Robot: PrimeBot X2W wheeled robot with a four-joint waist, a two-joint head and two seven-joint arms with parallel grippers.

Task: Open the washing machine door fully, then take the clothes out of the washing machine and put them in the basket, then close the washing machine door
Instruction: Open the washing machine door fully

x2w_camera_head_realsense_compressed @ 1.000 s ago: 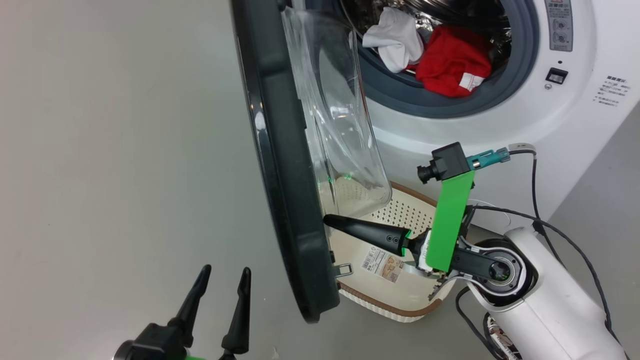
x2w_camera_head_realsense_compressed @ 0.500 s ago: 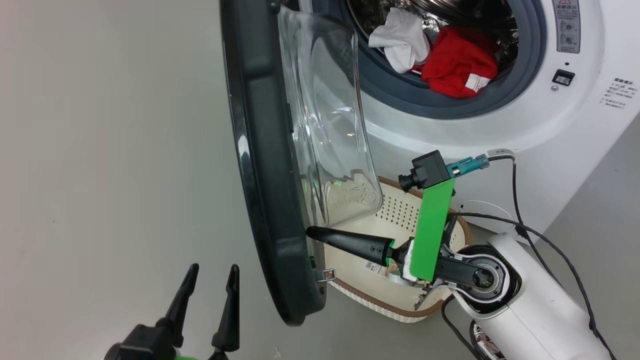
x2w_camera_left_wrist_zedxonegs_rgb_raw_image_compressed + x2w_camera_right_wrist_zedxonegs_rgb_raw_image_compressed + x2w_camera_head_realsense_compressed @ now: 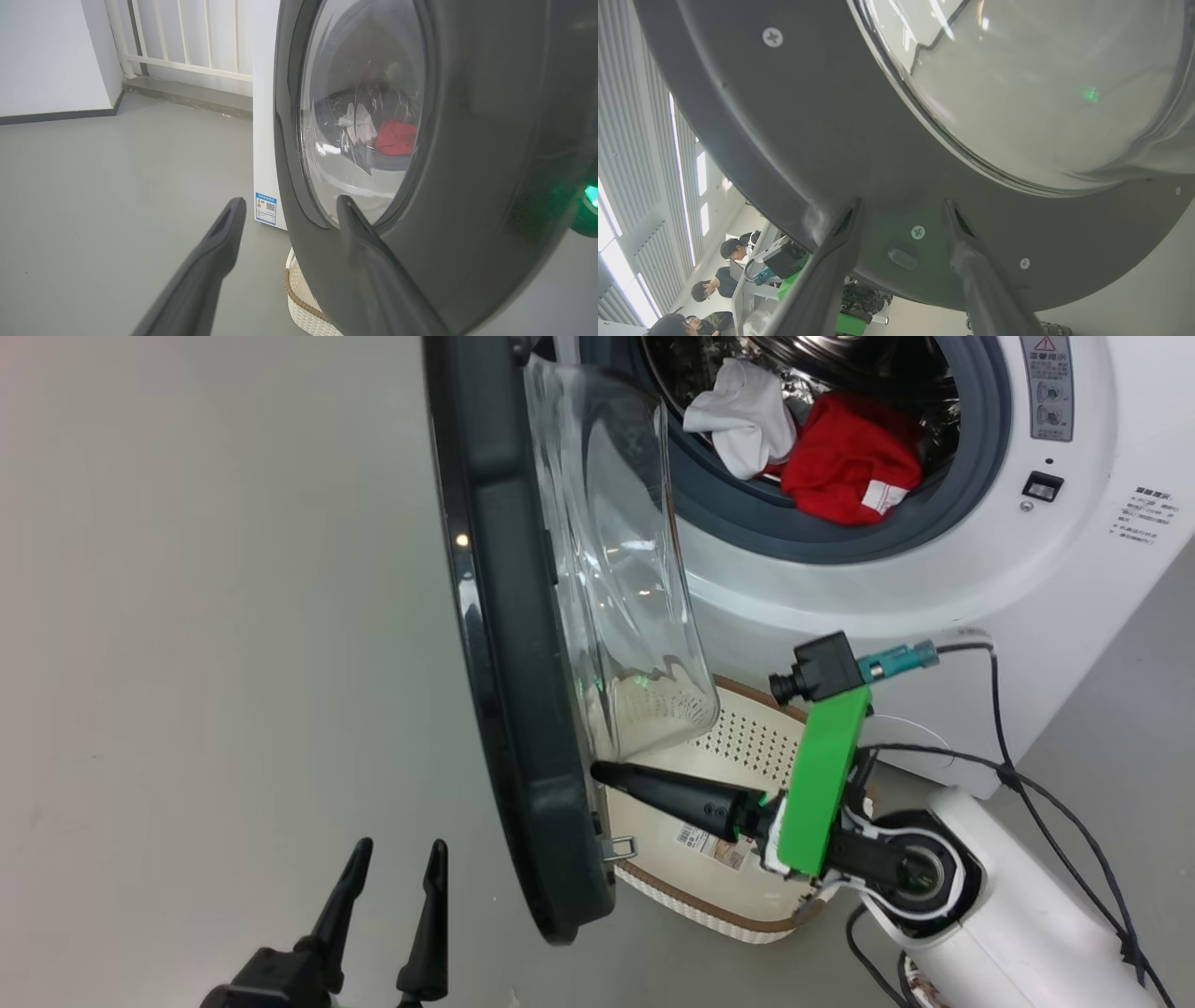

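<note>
The step in hand looks to be swinging the door [image 3: 509,663] wide open. The right claw [image 3: 602,772] reaches in from the lower right of the head view. In its own wrist view its two fingers [image 3: 831,266] are spread and empty, with the tips at or just off the dark inner rim below the glass [image 3: 625,569]. To do this well, I would press on that rim and not the glass, stay off the metal latch hook [image 3: 620,847] close by, and follow the door's arc rather than shove straight. The left claw [image 3: 400,847], also spread and empty at the lower left, sits on the door's outer side and may need to give way. The basket [image 3: 747,737] lies under the door's lower edge, before the washing machine [image 3: 934,588]. The clothes [image 3: 850,457] rest in the drum [image 3: 822,350] at the upper right. The door shows edge-on, its long line running from top centre down to bottom centre. Its glass bulges right toward the machine, and its outer face is to the left.
</note>
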